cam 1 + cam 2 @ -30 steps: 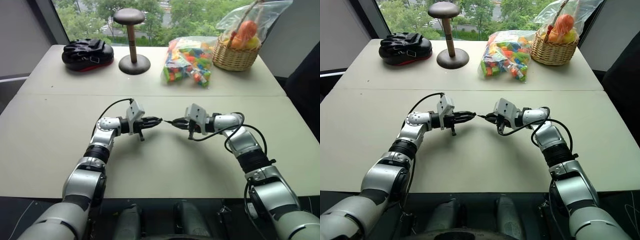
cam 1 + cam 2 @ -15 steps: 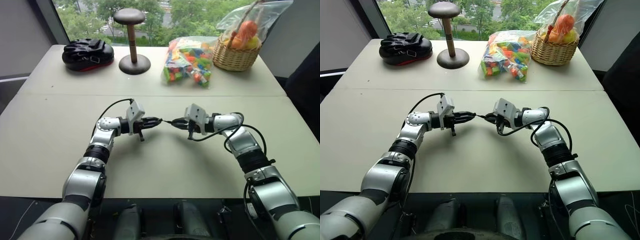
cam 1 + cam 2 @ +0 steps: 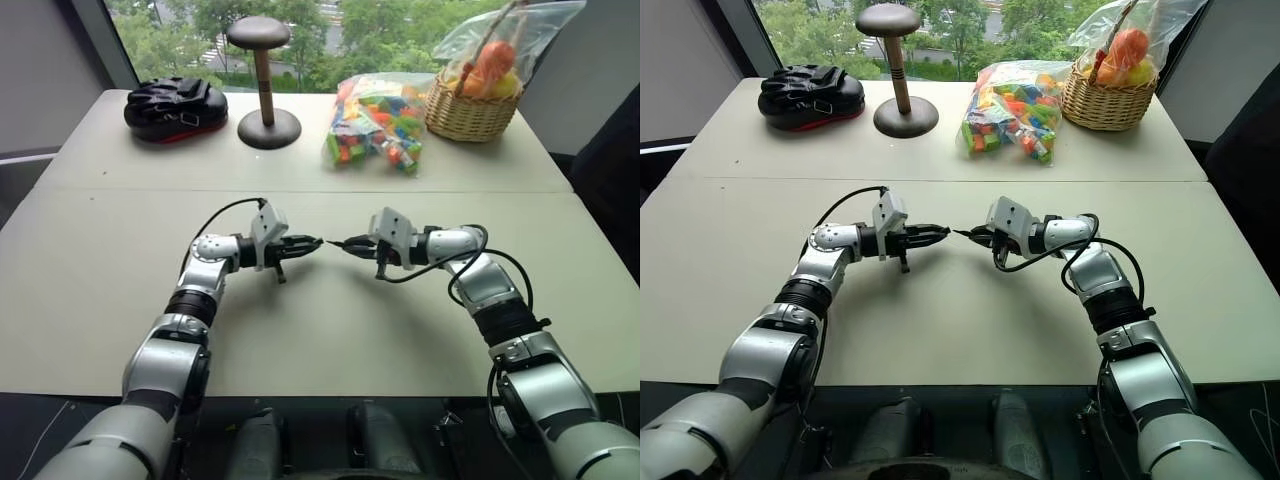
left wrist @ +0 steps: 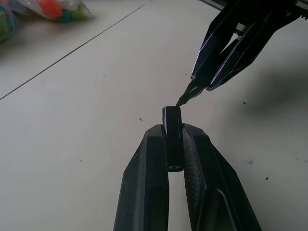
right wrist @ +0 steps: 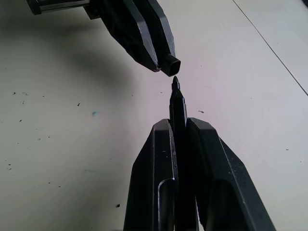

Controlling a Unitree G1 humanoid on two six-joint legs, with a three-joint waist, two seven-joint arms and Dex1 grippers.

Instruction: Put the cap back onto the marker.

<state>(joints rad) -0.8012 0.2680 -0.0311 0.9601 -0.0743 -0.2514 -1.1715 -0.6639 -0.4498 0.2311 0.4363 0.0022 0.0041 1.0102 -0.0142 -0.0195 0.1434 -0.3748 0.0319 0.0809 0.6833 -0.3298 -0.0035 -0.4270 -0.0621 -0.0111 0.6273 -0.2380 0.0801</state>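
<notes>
Marker [image 5: 177, 108] clamped in right pincer [image 5: 179, 126], tip poking out toward the cap [image 4: 172, 120]. Cap clamped in left pincer [image 4: 173, 139], open mouth facing the tip. Both held in the air above the worktop [image 3: 330, 330], mid-front. Tip just short of cap mouth, not in yet, slightly off line in the wrist views. Done: both parts picked up and brought tip to mouth. Left: line up, push together, seat the cap. Plenty of bare worktop under and around both arms; front edge near the elbows. Bag of blocks [image 3: 375, 120], basket [image 3: 470, 105], wooden stand [image 3: 265, 75], black glove [image 3: 175, 105] well apart at the far edge.
</notes>
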